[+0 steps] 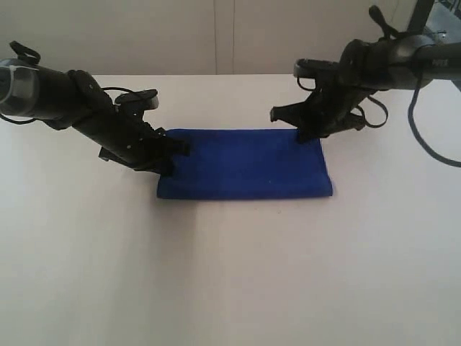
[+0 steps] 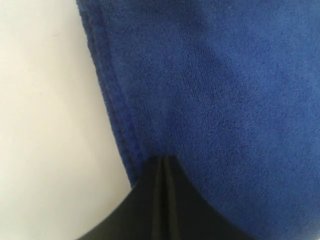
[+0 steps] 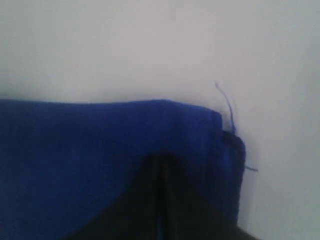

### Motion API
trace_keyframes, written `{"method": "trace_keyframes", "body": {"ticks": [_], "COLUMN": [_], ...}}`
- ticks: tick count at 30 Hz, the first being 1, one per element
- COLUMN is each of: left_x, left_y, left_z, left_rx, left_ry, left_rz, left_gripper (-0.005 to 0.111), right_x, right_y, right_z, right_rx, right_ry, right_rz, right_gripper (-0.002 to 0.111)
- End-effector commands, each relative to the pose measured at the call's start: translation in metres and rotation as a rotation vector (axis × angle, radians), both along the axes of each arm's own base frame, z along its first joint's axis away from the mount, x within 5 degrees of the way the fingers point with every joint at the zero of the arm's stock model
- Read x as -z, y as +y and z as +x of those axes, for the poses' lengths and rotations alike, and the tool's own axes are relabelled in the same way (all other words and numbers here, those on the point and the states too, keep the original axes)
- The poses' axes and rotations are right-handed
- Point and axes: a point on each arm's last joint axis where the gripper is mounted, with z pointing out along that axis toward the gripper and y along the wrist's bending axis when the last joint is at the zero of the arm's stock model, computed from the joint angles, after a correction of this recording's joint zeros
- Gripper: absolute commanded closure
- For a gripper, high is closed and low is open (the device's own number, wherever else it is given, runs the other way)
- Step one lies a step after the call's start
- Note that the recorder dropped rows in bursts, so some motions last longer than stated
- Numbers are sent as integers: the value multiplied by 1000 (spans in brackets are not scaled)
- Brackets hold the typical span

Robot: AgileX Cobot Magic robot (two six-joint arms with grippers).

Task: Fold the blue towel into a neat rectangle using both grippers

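Both my left fingers [image 2: 145,205] and right fingers [image 3: 135,205] are pressed together, the left tips down on one end and the right tips hovering over the other end of the blue towel [image 1: 245,169], which lies flat between them on the bench [image 1: 230,274] as a layered rectangle, so I judge the folding nearly done, perhaps one fold left.

White table [image 1: 230,274]; pale wall [image 1: 216,36] behind, vertical seam.

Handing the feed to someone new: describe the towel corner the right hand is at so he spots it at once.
On the white table, the blue towel lies flat in the middle, between two black arms. Follow its upper edge in the exterior view to the end where the right hand hovers over it. That corner shows a loose blue thread sticking out.
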Motion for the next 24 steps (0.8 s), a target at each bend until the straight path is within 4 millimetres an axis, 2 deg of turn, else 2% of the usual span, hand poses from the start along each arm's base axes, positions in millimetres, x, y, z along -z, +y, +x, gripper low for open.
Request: {"method": "trace_keyframes", "body": {"ticks": [1, 15, 20, 24], "left_x": [14, 14, 14, 14], "left_y": [-2, -2, -2, -2], "left_z": [-7, -7, -8, -8], "left_rx": [42, 44, 47, 48], "left_ry": [69, 71, 76, 78], "left_rz": [21, 23, 22, 22], "left_gripper": [107, 107, 107, 107], "right_x": [20, 18, -12, -35], "right_y": [-9, -17, -16, -17], "right_z": [-5, -4, 1, -7], "right_rx": [-48, -94, -90, -92], "right_ry": [97, 100, 56, 76], "right_rz": [-82, -197, -188, -186], "right_gripper": [108, 108, 108, 108]}}
